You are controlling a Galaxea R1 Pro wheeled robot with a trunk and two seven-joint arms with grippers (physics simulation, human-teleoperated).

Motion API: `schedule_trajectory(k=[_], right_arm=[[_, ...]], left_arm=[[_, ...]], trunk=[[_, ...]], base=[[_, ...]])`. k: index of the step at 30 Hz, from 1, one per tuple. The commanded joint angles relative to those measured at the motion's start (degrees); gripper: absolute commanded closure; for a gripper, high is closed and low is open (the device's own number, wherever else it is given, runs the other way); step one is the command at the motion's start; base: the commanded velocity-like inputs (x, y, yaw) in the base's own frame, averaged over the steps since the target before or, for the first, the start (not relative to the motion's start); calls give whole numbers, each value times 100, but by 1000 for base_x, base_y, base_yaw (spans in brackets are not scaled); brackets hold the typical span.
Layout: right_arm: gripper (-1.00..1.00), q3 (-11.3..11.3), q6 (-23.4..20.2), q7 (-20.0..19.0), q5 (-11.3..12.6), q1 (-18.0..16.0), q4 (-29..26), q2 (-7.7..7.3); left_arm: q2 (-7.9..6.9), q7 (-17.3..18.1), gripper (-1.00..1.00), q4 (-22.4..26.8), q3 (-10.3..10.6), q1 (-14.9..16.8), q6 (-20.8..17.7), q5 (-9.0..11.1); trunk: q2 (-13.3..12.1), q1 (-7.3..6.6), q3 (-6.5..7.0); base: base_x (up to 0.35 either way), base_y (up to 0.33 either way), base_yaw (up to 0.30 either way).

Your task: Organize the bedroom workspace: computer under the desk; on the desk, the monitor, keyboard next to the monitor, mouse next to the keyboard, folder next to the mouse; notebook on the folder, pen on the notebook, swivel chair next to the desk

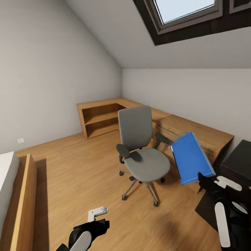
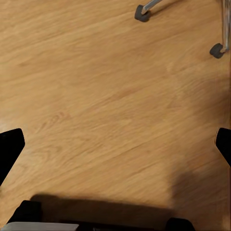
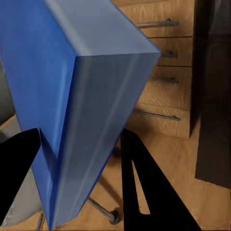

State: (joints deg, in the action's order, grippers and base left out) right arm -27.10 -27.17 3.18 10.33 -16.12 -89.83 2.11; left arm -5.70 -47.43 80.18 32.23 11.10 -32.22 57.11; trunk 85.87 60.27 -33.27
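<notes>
no text, label or number can be read anywhere (surfaces are all plain).

light: soft daylight from skylight point(image 1: 184, 8) | shadows: faint (under swivel chair point(image 1: 143, 153)) | render: slightly soft, no glare

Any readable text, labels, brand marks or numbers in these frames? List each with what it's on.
None readable in any view.
The blue folder in the right hand: plain faces, no label or print.
The swivel chair: no brand mark visible.
The light-wood chest with bar handles: no markings.
The small wall outlet: too small to show any print.
</notes>
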Motion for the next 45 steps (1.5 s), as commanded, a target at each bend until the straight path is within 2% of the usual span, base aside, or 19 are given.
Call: schedule_trajectory(k=[1, 2, 5, 6, 7, 10, 12, 14, 15, 17, 22, 28, 31, 34, 35, 36, 38, 42, 45], right_arm=[[100, -66, -62, 33, 195, -6, -8, 3], [100, -170, -168, 33, 445, -6, -5, -3], [100, -302, -404, 33, 858, -6, -2, -14], [100, -375, -615, 33, 1142, -6, 1, -18], [100, -403, -740, 33, 1279, -6, 1, -22], [100, -543, -1494, 26, 1926, -6, 1, -45], [100, -639, -1811, 22, 2176, -6, 1, -67], [100, -788, -2225, 17, 2542, -6, 0, -97], [100, -853, -2428, 12, 2764, -6, -2, -116], [100, -896, -2568, 7, 2958, -6, -4, -146], [100, -972, -2793, -1, 3588, -6, -1, -266], [100, -974, -2778, -36, 3737, -6, 0, -254], [100, -963, -2767, -39, 3739, -6, 7, -218], [100, -911, -2772, -38, 3734, -6, 9, -98], [100, -852, -2777, -37, 3728, -6, 9, -16], [100, -805, -2782, -37, 3726, -6, 10, 35], [100, -724, -2788, -37, 3722, -6, 10, 115], [100, -627, -2792, -33, 3706, -4, 14, 213], [100, -603, -2793, -30, 3690, -5, 40, 238]], left_arm=[[1, -48, -100, 4, 12, 6, -4, 43], [29, -48, -100, -9, 12, 6, -4, 47], [98, -47, -100, -50, 11, 6, -4, 49], [145, -47, -100, -118, 10, 6, -3, 40], [163, -47, -100, -160, 10, 6, -3, 36], [231, -47, -100, -315, 11, 6, -3, 22], [249, -47, -100, -345, 11, 6, -3, 18], [271, -47, -100, -371, 11, 6, 3, 8], [281, -47, -100, -380, 16, 6, 33, -25], [287, -47, -100, -387, 23, 6, 94, -93], [310, -47, -100, -396, 46, 6, 317, -483], [350, -47, -100, -398, 54, 6, 348, -566], [349, -47, -100, -685, 57, 6, 463, -665], [344, -41, -100, -1437, 119, 6, 1045, -798], [343, -30, -100, -1995, 270, 6, 1562, -880], [342, -19, -100, -2278, 408, 6, 1871, -917], [335, -2, -100, -2551, 675, 6, 2266, -938], [329, 0, -100, -2870, 1191, 6, 2820, -934], [341, 45, -100, -3166, 1383, 6, 3040, -944]], trunk=[[-38, -23, 13], [-78, -45, 31], [-198, -111, 85], [-239, -133, 102], [-279, -155, 120], [-399, -220, 174], [-479, -264, 210], [-559, -308, 246], [-600, -330, 264], [-680, -374, 300], [-880, -484, 390], [-1121, -616, 497], [-1241, -682, 551], [-1362, -748, 605], [-1402, -770, 623], [-1442, -791, 641], [-1522, -835, 677], [-1682, -923, 749], [-1803, -989, 803]], base=[[0, 0, -255], [0, 0, -269], [0, 0, -277], [0, 0, -285], [0, 0, -286], [0, 0, -290], [0, 0, -291], [0, 0, -292], [0, 0, -292], [0, 0, -292], [0, 0, -292], [0, 0, -292], [0, 0, -293], [0, 0, -292], [0, 0, -293], [0, 0, -293], [0, 0, -293], [0, 0, -293], [0, 0, -293]])
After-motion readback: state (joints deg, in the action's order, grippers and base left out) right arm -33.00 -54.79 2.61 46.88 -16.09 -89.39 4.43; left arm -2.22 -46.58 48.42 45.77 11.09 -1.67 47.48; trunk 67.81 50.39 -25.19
